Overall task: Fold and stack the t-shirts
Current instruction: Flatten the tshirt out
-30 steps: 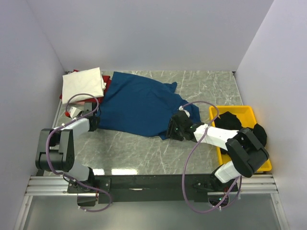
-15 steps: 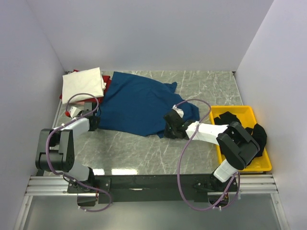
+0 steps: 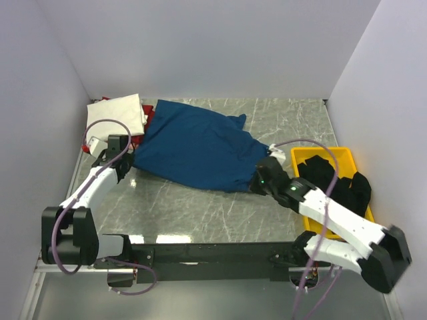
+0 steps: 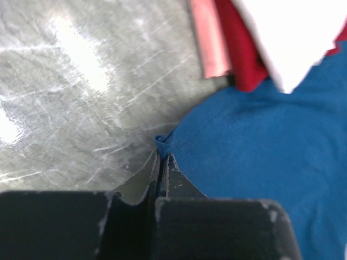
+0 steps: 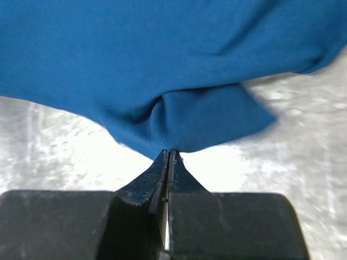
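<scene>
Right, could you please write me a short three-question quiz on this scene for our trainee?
1. True or false: the left fingers and right fingers are both shut on the blue t-shirt.
2. What lies in the yellow tray? A black clothing, B folded towels, C shoes.
3. Fill in: the cream t-shirt lies on a ___ one.
Key: 1 true; 2 A; 3 red t-shirt.

Plain pale walls box us in: a back wall [image 3: 200,47], a left wall [image 3: 33,100] and a right wall [image 3: 390,87], all bare and faintly lilac. Down below, the surface [image 3: 193,213] is glossy grey marble-look stone with white veins, catching bright glare [image 3: 143,238] near its front edge. A silver metal rail [image 3: 60,257] runs across the front.
</scene>
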You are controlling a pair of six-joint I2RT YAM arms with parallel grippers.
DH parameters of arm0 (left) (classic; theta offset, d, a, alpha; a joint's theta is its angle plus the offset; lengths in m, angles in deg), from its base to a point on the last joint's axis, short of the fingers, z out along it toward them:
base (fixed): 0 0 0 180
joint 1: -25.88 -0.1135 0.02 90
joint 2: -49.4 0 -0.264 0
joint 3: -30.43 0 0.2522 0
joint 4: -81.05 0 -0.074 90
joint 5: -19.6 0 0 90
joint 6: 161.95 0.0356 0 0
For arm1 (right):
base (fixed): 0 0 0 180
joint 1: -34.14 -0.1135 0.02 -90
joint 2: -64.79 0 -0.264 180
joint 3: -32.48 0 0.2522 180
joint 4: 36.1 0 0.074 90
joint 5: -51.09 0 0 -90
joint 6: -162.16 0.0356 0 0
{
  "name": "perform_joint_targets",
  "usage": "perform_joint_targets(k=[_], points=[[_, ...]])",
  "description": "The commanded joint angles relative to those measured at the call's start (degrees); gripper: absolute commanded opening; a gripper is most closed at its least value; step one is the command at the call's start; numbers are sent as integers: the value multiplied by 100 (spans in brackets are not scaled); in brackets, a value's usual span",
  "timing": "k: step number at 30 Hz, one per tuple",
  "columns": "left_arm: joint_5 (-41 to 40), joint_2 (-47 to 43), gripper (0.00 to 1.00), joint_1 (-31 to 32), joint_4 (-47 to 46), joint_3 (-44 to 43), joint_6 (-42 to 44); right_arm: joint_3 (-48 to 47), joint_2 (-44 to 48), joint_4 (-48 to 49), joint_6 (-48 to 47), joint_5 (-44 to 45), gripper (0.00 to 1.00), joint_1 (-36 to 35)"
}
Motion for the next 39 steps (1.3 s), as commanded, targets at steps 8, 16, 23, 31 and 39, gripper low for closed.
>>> perform_joint_targets(k=[8, 16, 23, 31, 39], points=[[-84, -926, 1, -15, 406, -589, 608, -696, 1651, -1882, -227, 481, 0, 191], [100, -1120, 1, -15, 380, -739, 933, -58, 1732, -876, 193, -1012, 0, 103], [180, -936, 1, -15, 213, -598, 960, -431, -152, 499, 1109, -909, 24, -2135], [268, -909, 1, -15, 125, -510, 995, -1392, -1012, -227, 1029, 81, 38, -2604], [479, -979, 1, -15, -42, -334, 899, 864, 1361, -547, 934, 155, 40, -445]])
